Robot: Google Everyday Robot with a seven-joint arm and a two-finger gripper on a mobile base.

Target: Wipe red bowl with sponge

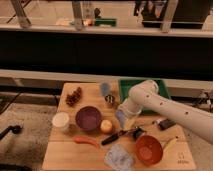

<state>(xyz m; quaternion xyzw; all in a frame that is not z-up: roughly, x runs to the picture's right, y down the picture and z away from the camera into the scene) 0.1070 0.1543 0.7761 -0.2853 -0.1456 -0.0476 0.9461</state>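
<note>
Over the table [60, 155], the tool [125, 121] seems clenched on the sponge [121, 115].

gripper [125, 120] blurred over table [62, 154], arm [172, 108] cropped right

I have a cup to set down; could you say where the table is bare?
Bare: the table's front-left corner, left of the cloth and before the carrot. Crowded: the middle, where the claw holds the sponge between purple bowl and tray.

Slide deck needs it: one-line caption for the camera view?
Arm's claw, shut on the sponge, hangs over the wooden table between purple bowl and red bowl.
</note>
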